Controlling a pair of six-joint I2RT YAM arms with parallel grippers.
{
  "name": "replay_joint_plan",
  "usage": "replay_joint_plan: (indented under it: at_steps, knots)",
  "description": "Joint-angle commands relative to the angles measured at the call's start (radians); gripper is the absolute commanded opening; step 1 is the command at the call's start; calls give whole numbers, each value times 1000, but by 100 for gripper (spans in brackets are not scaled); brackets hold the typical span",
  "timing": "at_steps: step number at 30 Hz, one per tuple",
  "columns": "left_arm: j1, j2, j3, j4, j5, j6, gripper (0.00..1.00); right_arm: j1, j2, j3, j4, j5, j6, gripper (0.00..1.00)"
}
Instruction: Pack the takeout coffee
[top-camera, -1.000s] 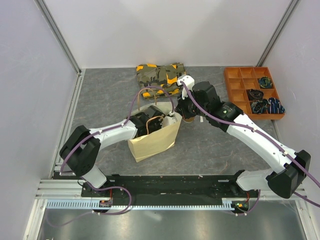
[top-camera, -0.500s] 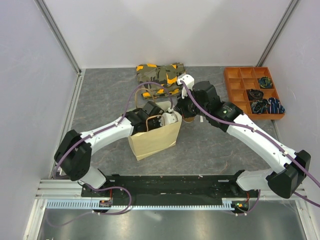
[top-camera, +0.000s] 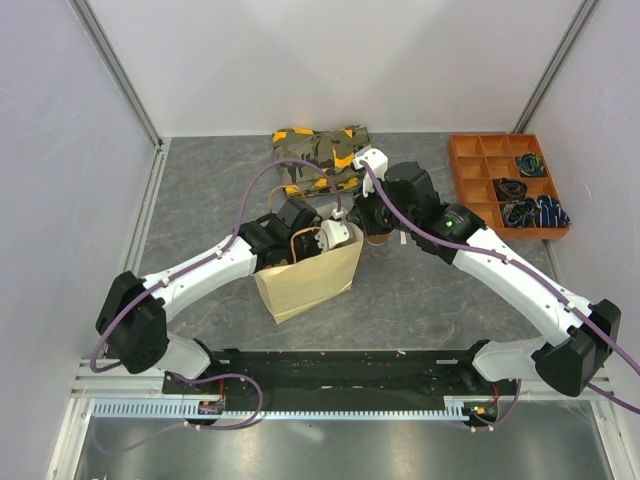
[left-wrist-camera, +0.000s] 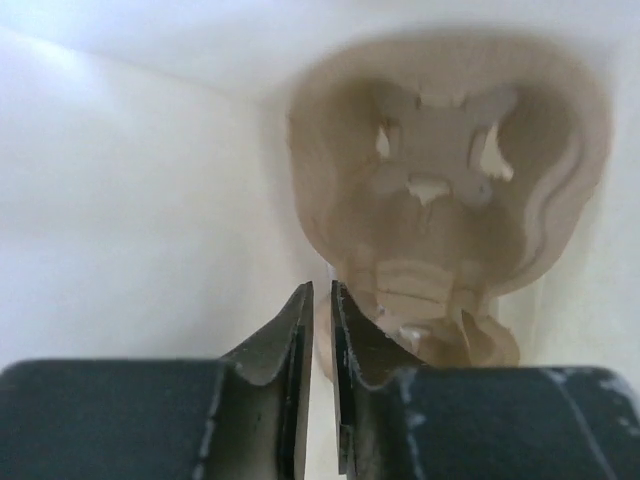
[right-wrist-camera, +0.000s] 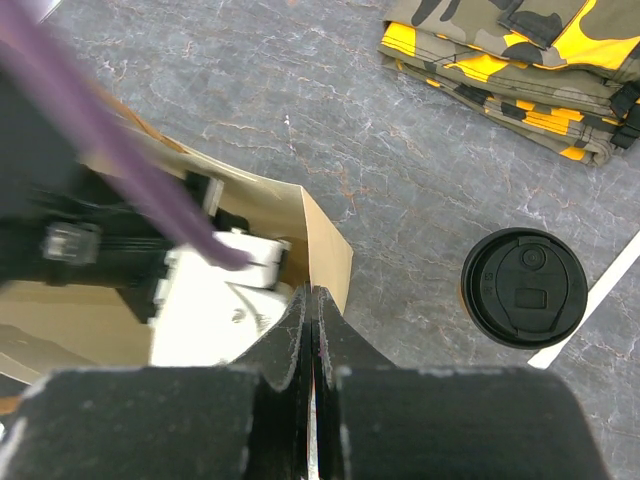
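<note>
Right wrist view: the takeout coffee stands upright on the grey table with its black lid on. It is outside the paper bag, near the bag's open corner. My right pincer hangs over that corner with its fingers pressed flat together, gripping the bag's rim. My left pincer is down inside the bag's mouth. Its fingers are drawn in to a thin slit, and I see nothing caught in it. Below it, at the bottom of the bag, lies the pulp cup tray, pale bag walls all around. From above, the bag stands between my two arms. A folded camouflage cloth lies beyond it. An orange compartment box sits well apart at the far right.
</note>
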Motion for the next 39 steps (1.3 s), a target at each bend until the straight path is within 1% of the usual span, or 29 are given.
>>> replay_joint_plan:
  at_steps: [1, 3, 8, 13, 16, 18, 19, 20, 22, 23, 26, 31, 32, 34, 35, 37, 38, 39]
  knots:
    - [-4, 54, -25, -76, -36, 22, 15, 6, 5, 12, 24, -5, 2, 0]
    - [-2, 83, -52, -66, -52, 30, 12, 6, 4, 12, 25, 0, 1, 0]
    - [-4, 160, -115, -36, -117, 59, 11, 5, -2, 10, 21, 6, 1, 0]
    - [-4, 239, -117, -36, -135, 66, 11, 6, -9, 6, 19, 6, -1, 0]
    - [-2, 244, -97, -45, -137, 65, 11, 6, -18, 3, 19, 6, -1, 0]
    - [-2, 224, -80, -49, -128, 60, 13, 6, -19, -3, 19, 6, -5, 0]
    - [-2, 197, -59, -55, -117, 51, 14, 5, -24, -5, 19, 4, -7, 0]
    - [-5, 180, -45, -59, -108, 47, 18, 6, -25, -6, 19, 1, -8, 0]
    - [-10, 154, 2, -84, -89, 34, 20, 6, -25, -12, 24, -3, -8, 0]
    - [-13, 123, 16, -90, -86, 33, 26, 5, -25, -16, 24, -3, -8, 0]
    - [-19, 69, 46, -90, -60, 28, 36, 5, -24, -22, 31, -3, -8, 0]
    - [-28, -3, 84, -88, -34, 16, 46, 5, -21, -26, 39, -3, -4, 0]
    - [-28, -7, 92, -85, -39, 13, 50, 5, -19, -26, 41, -3, -2, 0]
    - [-28, -30, 115, -73, -43, 1, 55, 6, -18, -28, 41, 0, -2, 0]
    - [-28, -40, 118, -59, -46, -6, 65, 6, -16, -28, 42, 1, -4, 0]
    - [-25, -84, 130, -10, -42, -16, 73, 5, -16, -28, 44, 4, -5, 0]
    - [-25, -101, 135, 6, -37, -22, 79, 5, -16, -25, 47, 6, -7, 0]
    - [-24, -119, 150, 40, -25, -29, 81, 5, -15, -23, 47, 6, -5, 0]
